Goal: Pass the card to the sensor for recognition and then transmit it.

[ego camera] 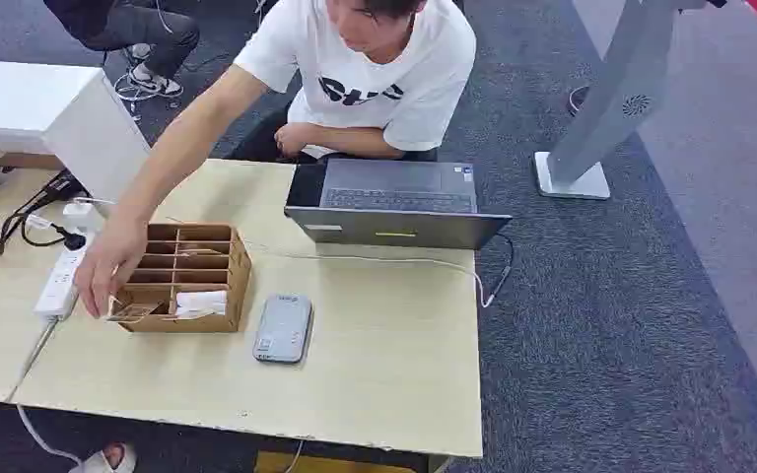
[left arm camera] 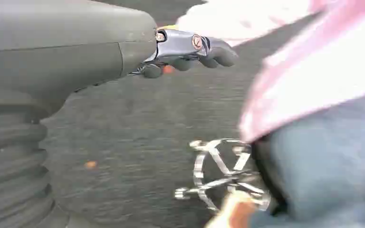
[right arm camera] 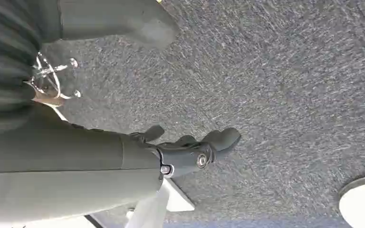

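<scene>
A brown cardboard organiser (ego camera: 232, 276) stands on the light wooden table (ego camera: 394, 365), with white cards (ego camera: 200, 302) lying in its front compartment. A person's hand (ego camera: 108, 268) reaches down into the organiser's front left corner. The grey flat sensor (ego camera: 283, 328) lies just right of the organiser. My left hand (left arm camera: 190, 50) hangs over dark carpet, fingers loosely apart and holding nothing. My right hand (right arm camera: 195, 149) also hangs above the carpet, with nothing in it.
An open laptop (ego camera: 394, 202) sits at the table's far side in front of the seated person (ego camera: 375, 69). A white power strip (ego camera: 62, 281) and cables lie at the left. A white cabinet (ego camera: 49, 108) and a grey stand (ego camera: 591, 148) flank the table.
</scene>
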Available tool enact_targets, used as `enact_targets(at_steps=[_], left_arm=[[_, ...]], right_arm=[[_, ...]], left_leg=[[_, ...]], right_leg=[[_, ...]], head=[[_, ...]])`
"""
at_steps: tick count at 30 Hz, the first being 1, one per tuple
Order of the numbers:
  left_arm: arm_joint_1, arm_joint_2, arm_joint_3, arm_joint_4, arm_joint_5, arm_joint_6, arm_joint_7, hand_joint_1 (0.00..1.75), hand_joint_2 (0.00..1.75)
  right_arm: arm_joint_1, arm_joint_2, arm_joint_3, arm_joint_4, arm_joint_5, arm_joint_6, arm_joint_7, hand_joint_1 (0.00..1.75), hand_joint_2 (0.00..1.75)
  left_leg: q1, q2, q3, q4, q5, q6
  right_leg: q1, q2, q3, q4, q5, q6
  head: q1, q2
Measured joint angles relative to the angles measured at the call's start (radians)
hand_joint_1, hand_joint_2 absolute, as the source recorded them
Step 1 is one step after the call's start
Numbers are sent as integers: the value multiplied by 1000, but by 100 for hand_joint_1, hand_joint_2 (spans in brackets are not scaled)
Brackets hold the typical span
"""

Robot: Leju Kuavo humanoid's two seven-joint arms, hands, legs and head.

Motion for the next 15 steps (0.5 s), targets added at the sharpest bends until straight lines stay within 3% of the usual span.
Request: enact_targets(at_steps=[2, 5, 6, 9, 13, 15], left_arm=[[19, -3, 45, -90, -61, -126, 2, 0, 175], [42, -62, 157, -380, -272, -368, 87, 0, 175], [41, -86, 191, -469, -312, -422, 119, 0, 175], [38, -156, 281, -700, -356, -489, 170, 0, 175], [44, -244, 330, -964, -374, -649, 106, 0, 175], [50, -293, 328, -1115, -369, -721, 119, 0, 175]], right_arm=[[0, 4, 0, 2, 22, 10, 14, 0, 175], [0, 12, 0, 5, 50, 20, 25, 0, 175], [0, 15, 0, 5, 56, 24, 27, 0, 175], [-1, 22, -2, 6, 66, 28, 27, 0, 175], [0, 27, -3, 8, 82, 43, 30, 0, 175], [-4, 30, -6, 8, 89, 47, 40, 0, 175]], left_leg=[[0, 0, 0, 0, 0, 0], [0, 0, 0, 0, 0, 0], [0, 0, 0, 0, 0, 0], [-1, 4, 1, 0, -1, -1], [-1, 2, 1, 1, -1, 0], [-2, 1, 1, 1, -1, 0]], right_leg=[[0, 0, -2, 0, 0, 0], [-1, 0, -2, 0, 0, 0], [-1, 0, 0, 0, 0, 0], [-1, 4, 1, 0, 1, 0], [-1, 3, 0, 0, 1, 1], [-2, 2, 1, 0, 1, 1]], head=[[0, 0], [0, 0], [0, 0], [1, 0], [1, 0], [2, 0]])
